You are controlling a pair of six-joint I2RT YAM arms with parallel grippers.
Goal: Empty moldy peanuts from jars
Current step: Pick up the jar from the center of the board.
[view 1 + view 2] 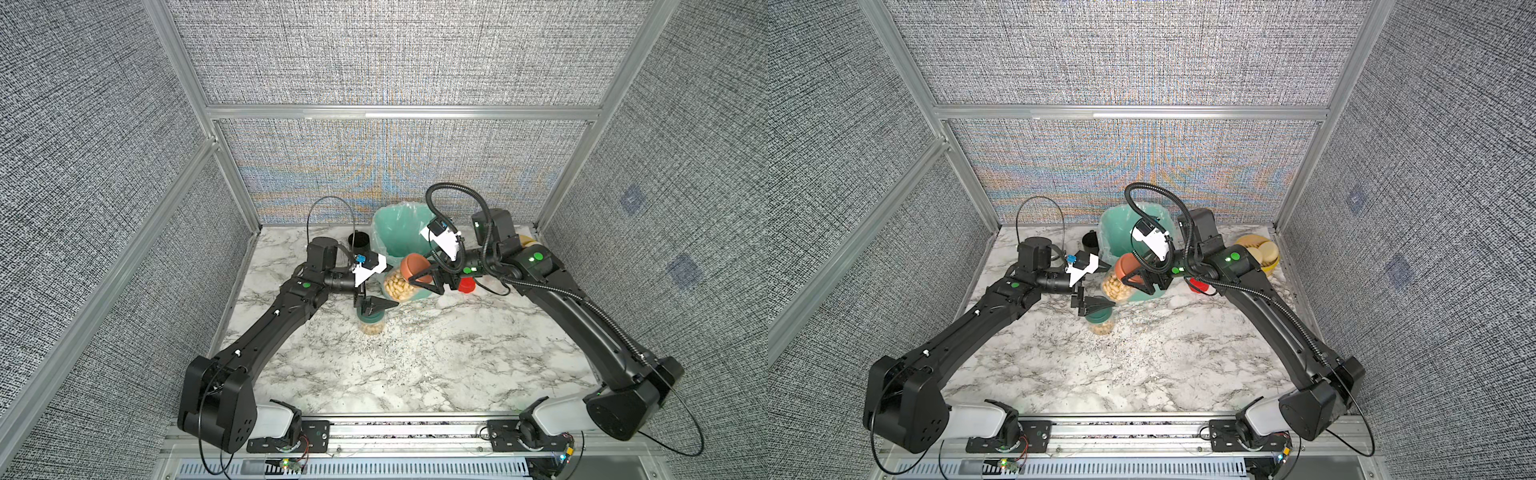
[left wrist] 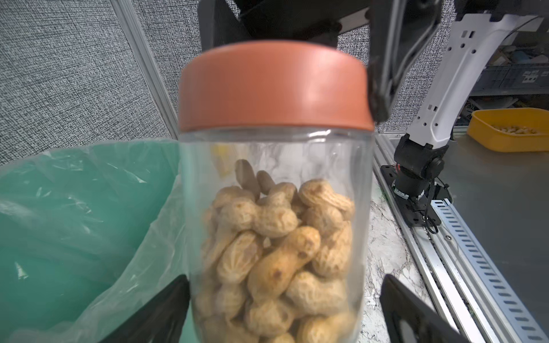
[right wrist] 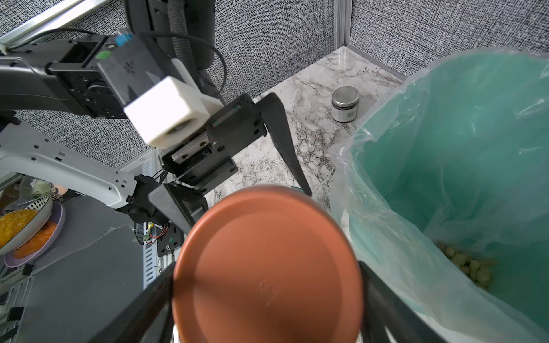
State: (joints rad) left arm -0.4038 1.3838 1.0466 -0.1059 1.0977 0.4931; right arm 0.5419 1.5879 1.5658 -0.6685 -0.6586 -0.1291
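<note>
We see a green bin (image 1: 384, 226) lined with a clear bag standing on a marble table (image 1: 415, 365). Just in front of the bin, the right gripper (image 3: 266, 267) clamps the orange-lidded jar (image 2: 276, 178) by its lid, one finger on each side of the lid. The jar hangs tilted above the table. It is more than half full of peanuts (image 2: 276, 252), and the lid is on. The left gripper (image 1: 386, 305) is in front of the bin too, with its jaws spread wide. In the left wrist view its fingers (image 2: 166, 311) flank the lower part of that jar, and we cannot tell whether they touch it. Directly under the left gripper, further out from the bin, the green-lidded jar (image 1: 371, 323) stands upright with peanuts inside. The red-lidded jar (image 1: 467, 286) stands beside the bin on the right arm's side. A black mug (image 1: 359, 241) and a silver-lidded tin (image 3: 345, 104) stand beside the bin on the left arm's side. A few peanuts lie at the bottom of the bin.
</note>
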